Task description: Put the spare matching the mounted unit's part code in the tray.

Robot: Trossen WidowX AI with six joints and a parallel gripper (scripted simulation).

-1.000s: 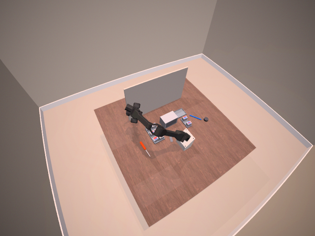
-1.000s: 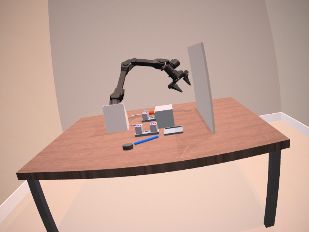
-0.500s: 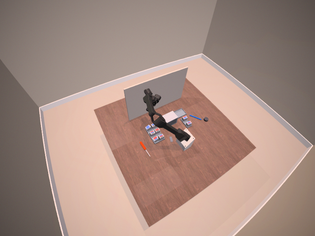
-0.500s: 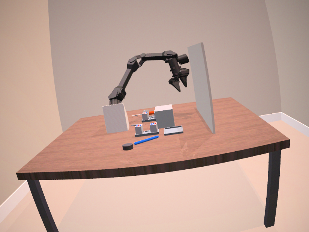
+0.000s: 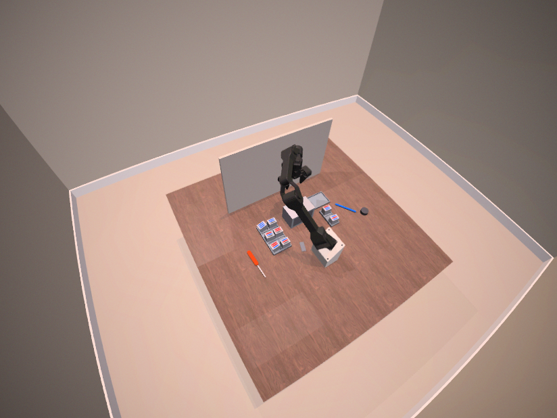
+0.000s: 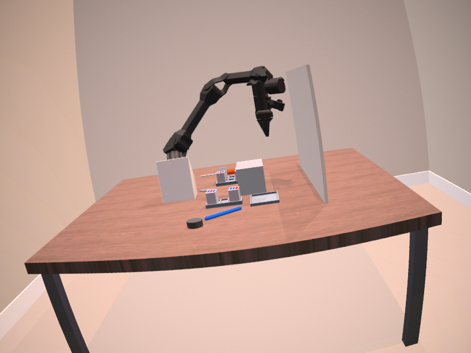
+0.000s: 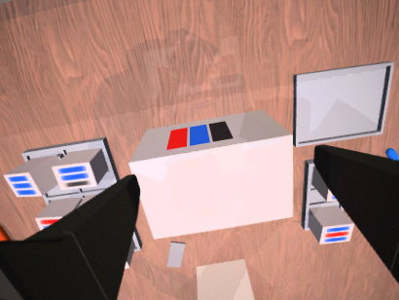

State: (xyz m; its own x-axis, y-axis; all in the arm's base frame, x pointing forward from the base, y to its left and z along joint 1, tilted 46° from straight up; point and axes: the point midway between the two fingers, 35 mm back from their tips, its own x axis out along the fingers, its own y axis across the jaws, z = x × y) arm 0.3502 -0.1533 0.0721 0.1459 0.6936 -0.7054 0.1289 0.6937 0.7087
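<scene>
The mounted unit (image 5: 291, 217) (image 6: 251, 178) (image 7: 214, 190) is a pale box. Its back face shows in the wrist view with red, blue and black patches (image 7: 199, 135), left to right there. My gripper (image 5: 295, 183) (image 6: 267, 135) (image 7: 225, 168) is open and empty, high above the unit. Several spares stand in the left rack (image 5: 279, 250) (image 7: 68, 145); one (image 7: 21, 185) shows three blue bars, another (image 7: 74, 176) blue, blue, black. My finger hides others. The right rack (image 6: 224, 204) (image 7: 307, 214) holds two spares; one (image 7: 337, 234) reads blue, red, blue. The tray (image 6: 264, 198) (image 7: 341, 107) is empty.
A tall grey panel (image 5: 251, 177) (image 6: 310, 132) stands behind the unit. A red screwdriver (image 5: 253, 258) lies left of the left rack. A blue rod (image 5: 345, 208) (image 6: 223, 213) and a black disc (image 5: 364, 210) (image 6: 194, 223) lie beyond the right rack. A small grey plate (image 5: 302, 246) (image 7: 176, 254) lies near the arm's base.
</scene>
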